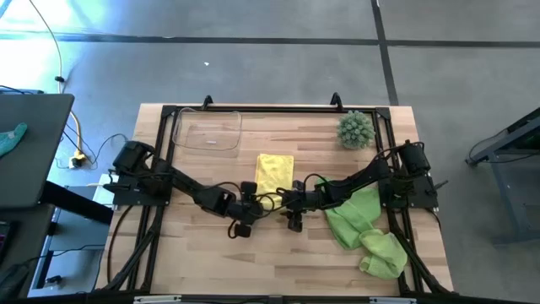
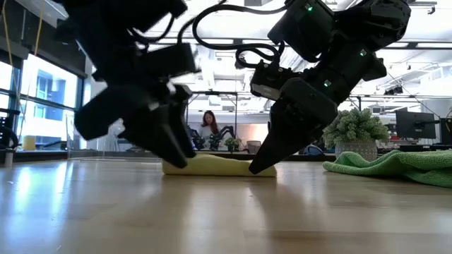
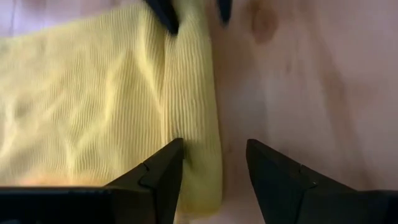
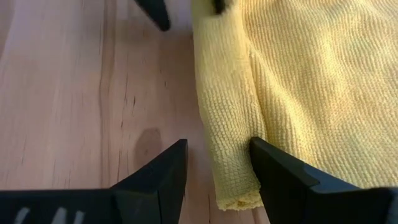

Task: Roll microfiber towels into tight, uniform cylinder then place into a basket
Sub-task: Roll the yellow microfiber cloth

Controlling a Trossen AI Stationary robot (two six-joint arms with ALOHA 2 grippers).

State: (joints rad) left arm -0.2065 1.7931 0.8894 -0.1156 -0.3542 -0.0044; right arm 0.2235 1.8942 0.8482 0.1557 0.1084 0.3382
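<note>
Where plant (image 1: 356, 129) stands, green towels (image 1: 363, 221) nearby

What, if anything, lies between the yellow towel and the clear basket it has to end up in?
Nothing visible. In the high view the yellow towel lies in front and to the right of the basket, with only bare table between them. The plant and green towels sit off to the right, clear of that path.

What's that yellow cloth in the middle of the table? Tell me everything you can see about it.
The yellow cloth is a small, soft, ribbed towel lying flat on the wooden table, near its middle. The edge nearest both arms is folded or rolled over into a narrow band. The left tool and right tool stand open at that edge, one at each end.
</note>
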